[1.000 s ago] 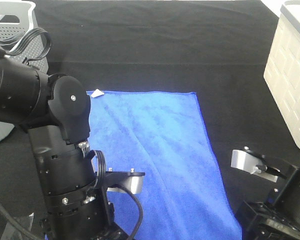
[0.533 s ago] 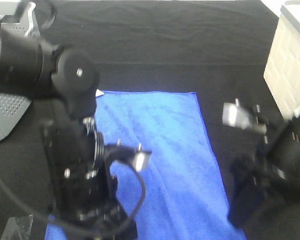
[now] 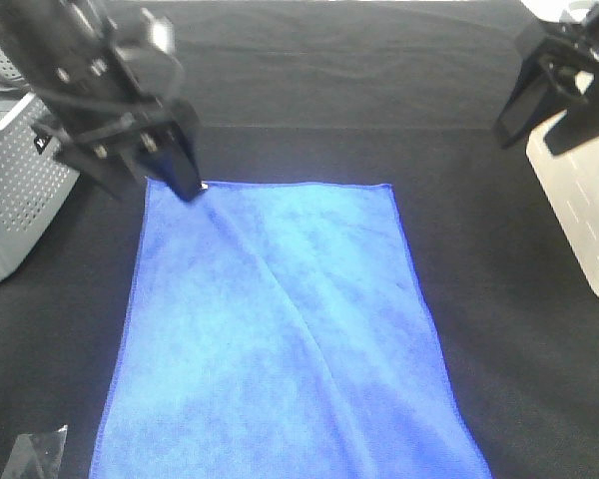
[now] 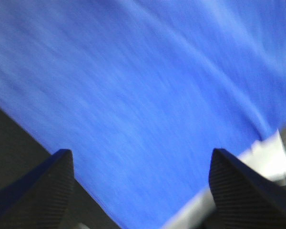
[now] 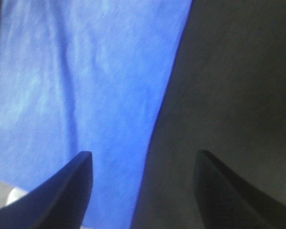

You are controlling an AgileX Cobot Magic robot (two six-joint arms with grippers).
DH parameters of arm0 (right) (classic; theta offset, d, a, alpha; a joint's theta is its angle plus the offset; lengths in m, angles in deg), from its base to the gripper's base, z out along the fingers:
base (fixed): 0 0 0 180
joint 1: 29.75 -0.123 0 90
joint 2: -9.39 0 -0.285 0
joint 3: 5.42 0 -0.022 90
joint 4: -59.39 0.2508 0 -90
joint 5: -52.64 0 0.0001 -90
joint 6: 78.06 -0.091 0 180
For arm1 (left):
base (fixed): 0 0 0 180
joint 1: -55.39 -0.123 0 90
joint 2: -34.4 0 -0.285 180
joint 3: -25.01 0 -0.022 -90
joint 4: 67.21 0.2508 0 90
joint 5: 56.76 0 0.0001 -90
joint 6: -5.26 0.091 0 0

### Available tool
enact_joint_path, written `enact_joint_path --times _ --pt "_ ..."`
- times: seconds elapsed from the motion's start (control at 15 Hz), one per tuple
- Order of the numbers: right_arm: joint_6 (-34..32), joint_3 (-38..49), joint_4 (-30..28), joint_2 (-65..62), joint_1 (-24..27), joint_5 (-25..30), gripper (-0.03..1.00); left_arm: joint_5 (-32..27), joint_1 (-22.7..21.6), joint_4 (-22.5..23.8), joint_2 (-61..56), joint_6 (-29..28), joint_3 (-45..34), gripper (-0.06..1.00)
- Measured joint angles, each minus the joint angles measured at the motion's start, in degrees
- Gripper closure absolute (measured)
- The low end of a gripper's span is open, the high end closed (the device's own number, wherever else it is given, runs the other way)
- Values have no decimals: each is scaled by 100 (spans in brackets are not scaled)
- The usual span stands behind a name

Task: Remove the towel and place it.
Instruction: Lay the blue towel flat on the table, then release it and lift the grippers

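Towel (image 3: 280, 339) spread flat and full length on the black table cover (image 3: 399, 110), from the centre of the high view down to 6 o'clock, with one long crease running along it. No corner raised, no fold gathered. Small white tag (image 3: 202, 186) at its 11 o'clock corner.

Right at that corner, left gripper (image 3: 180, 178), tips well above the cloth. Jaws apart in the wrist view, nothing between them but blue pile below.

Right gripper (image 5: 145, 183) up at 1 o'clock, well apart from the towel, jaws likewise spread and holding nothing.

Grey perforated basket (image 3: 20, 200) at 9 o'clock, white bin (image 3: 589, 200) at 3 o'clock.

Judged all but done: towel already laid out, with both grippers drawing away.
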Motion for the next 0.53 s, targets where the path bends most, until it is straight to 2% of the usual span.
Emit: enact_joint_path --times 0.07,0.27,0.53 --pt "-40 -160 -80 74 0 -23 34 69 -189 -6 0 -11 132 20" --pt "-327 -464 -86 350 0 -241 34 269 -344 6 149 -11 401 20" --pt "-292 -1982 -74 1856 0 212 34 97 -516 126 1283 -115 1673 20"
